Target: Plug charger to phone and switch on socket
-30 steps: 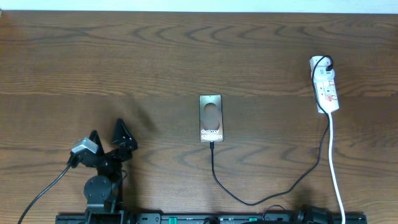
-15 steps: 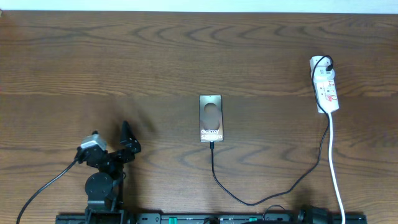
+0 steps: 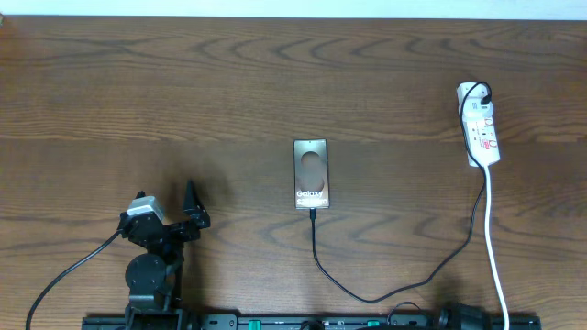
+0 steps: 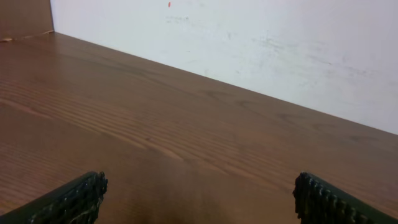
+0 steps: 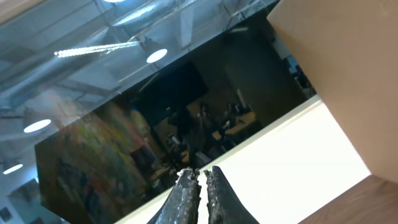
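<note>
Phone (image 3: 311, 174) lies flat mid-table (image 3: 183, 82), and the charger (image 3: 315, 252) tip is right at its near edge. The black cable loops toward the front and then up to the socket (image 3: 481, 128) at the far right. Left gripper (image 4: 199, 193) is spread wide, holding nothing, well above bare wood. Right gripper (image 5: 199, 181) looks pretty much pressed together, pointing off at the room.

We see the phone (image 3: 311, 174) lying flat, well right of the left gripper (image 3: 179, 206). The charger (image 3: 367, 298) touches its near edge and loops to the socket (image 3: 481, 133), far right.
</note>
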Robot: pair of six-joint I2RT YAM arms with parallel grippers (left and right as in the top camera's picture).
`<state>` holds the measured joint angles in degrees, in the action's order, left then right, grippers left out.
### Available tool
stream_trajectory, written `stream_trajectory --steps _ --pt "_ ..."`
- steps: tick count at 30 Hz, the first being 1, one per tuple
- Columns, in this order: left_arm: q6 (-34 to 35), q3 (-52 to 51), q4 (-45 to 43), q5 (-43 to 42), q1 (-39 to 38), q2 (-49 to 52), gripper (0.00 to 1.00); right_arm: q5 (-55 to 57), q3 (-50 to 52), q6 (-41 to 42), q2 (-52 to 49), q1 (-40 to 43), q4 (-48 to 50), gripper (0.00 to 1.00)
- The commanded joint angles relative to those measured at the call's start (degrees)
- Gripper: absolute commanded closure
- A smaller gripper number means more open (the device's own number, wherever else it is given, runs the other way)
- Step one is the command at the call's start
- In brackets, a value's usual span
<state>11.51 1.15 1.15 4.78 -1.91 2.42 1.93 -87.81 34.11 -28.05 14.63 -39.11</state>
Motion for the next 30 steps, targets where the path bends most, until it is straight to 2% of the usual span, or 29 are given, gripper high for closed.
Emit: stream_trajectory --steps 1,15,21,24,30 --pt "-1.40 -0.92 2.56 0.13 0.24 0.15 0.02 -0.90 0.74 2.29 0.42 -0.44 0.09 0.93" --pt "-1.40 -0.92 2.51 0.15 0.46 -2.34 0.02 -4.13 0.94 2.32 0.68 -4.83 0.28 0.91" --pt "-1.40 -0.92 2.51 0.15 0.46 -2.34 0.02 -11.82 0.92 0.83 0.74 -8.02 2.78 0.80" --pt "-1.40 -0.92 2.54 0.15 0.46 -2.34 0.02 -12.11 0.92 -2.75 1.05 -10.54 3.52 0.80" --pt "-1.40 -0.92 2.54 0.15 0.48 -2.34 0.02 -11.50 0.92 -7.48 4.94 -14.62 5.73 0.68"
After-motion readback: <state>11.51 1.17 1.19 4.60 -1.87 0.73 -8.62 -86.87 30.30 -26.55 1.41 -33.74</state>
